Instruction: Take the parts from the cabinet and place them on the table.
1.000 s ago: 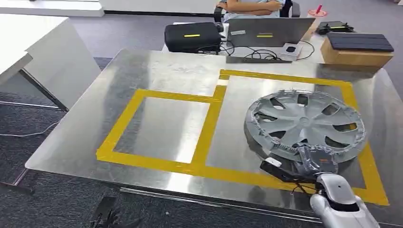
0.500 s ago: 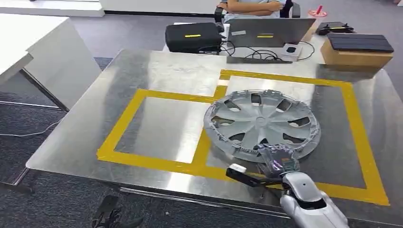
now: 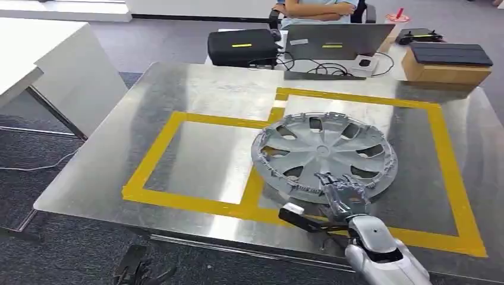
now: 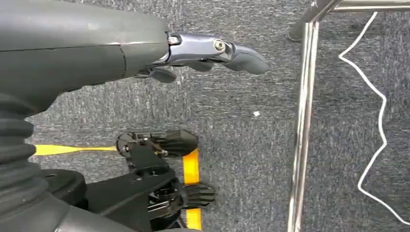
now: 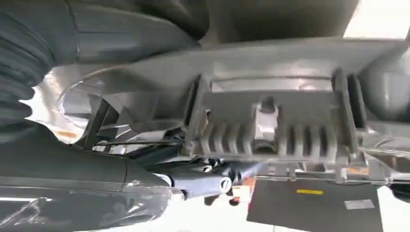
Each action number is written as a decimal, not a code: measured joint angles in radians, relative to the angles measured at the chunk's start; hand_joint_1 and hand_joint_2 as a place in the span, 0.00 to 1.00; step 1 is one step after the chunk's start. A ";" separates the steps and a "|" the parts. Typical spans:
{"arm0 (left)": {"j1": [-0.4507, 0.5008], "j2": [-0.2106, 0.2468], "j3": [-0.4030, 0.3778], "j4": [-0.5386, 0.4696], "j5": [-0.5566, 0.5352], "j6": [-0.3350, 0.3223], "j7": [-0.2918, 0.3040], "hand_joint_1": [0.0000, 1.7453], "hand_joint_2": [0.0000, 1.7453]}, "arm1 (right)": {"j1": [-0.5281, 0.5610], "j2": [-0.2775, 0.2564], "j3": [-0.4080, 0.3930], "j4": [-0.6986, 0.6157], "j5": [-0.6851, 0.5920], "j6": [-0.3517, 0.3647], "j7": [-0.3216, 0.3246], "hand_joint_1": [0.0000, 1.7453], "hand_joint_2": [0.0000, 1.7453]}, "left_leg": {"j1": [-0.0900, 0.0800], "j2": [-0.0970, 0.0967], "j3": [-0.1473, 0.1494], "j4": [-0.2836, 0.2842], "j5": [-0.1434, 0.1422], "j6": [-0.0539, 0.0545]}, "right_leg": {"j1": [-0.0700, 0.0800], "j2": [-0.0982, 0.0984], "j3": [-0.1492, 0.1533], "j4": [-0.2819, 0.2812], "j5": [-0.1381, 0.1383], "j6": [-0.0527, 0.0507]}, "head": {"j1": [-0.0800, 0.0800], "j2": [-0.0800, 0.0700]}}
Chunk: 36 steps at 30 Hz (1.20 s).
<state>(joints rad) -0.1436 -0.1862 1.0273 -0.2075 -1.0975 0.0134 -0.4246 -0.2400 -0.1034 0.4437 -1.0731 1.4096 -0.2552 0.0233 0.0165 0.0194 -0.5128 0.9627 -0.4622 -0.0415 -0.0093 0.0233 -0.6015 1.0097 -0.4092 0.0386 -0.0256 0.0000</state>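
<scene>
Head view shows the right hand [image 3: 343, 196] gripping the near rim of a silver wheel cover [image 3: 324, 155], its fingers curled over the edge; the right wrist view confirms this from close behind, with the ribbed underside of the cover against the hand. The cover sits over the metal bench [image 3: 196, 89], tilted, its near edge raised in the hand, straddling the yellow tape line [image 3: 261, 154] that divides two marked squares. Judging by this, the part is out of the cabinet and over the bench but not yet released, so the lowering and letting go remain; whether more parts wait in the cabinet cannot be told

Left wrist view shows the left hand [image 4: 212, 50] hanging over grey carpet [image 4: 241, 159], fingers stretched out and holding nothing

Beyond the wheel cover, at the far edge of the bench, stand a black case [image 3: 242, 46], a laptop [image 3: 336, 40] with cables and a wooden box [image 3: 446, 70] topped with a dark slab. A person [image 3: 315, 9] sits behind the laptop, arms folded. Well to the left of the wheel cover stands a white table [image 3: 35, 65]
</scene>
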 joint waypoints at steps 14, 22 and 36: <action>0.016 0.003 0.009 0.000 0.034 -0.001 -0.024 0.00 0.00 | 0.043 0.000 0.006 -0.124 0.078 0.044 0.098 0.00 1.00 | 0.000 -0.001 0.001 0.000 0.000 0.000 | 0.000 -0.003 0.003 -0.001 0.000 0.000 | 0.000 0.000; 0.031 0.005 0.035 0.000 0.064 -0.020 -0.054 0.00 0.00 | 0.174 -0.015 0.077 -0.372 0.031 0.049 0.089 0.00 1.00 | -0.001 -0.002 -0.005 0.003 -0.003 0.005 | -0.002 -0.004 0.001 -0.003 0.000 0.001 | -0.001 0.000; 0.045 0.012 0.078 0.000 0.093 -0.016 -0.059 0.00 0.00 | 0.417 -0.129 0.251 -0.770 -0.246 -0.235 -0.018 0.00 1.00 | 0.002 0.003 -0.010 -0.009 0.018 0.043 | -0.010 -0.014 -0.109 0.267 -0.159 0.039 | 0.005 0.000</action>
<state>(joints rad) -0.0983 -0.1740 1.1055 -0.2075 -1.0044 -0.0030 -0.4833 0.1770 -0.2324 0.6951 -1.8426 1.1631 -0.4900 0.0054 0.0185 0.0221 -0.5223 0.9537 -0.4439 0.0011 -0.0194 0.0095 -0.7104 1.2763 -0.5684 0.0774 -0.0202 0.0000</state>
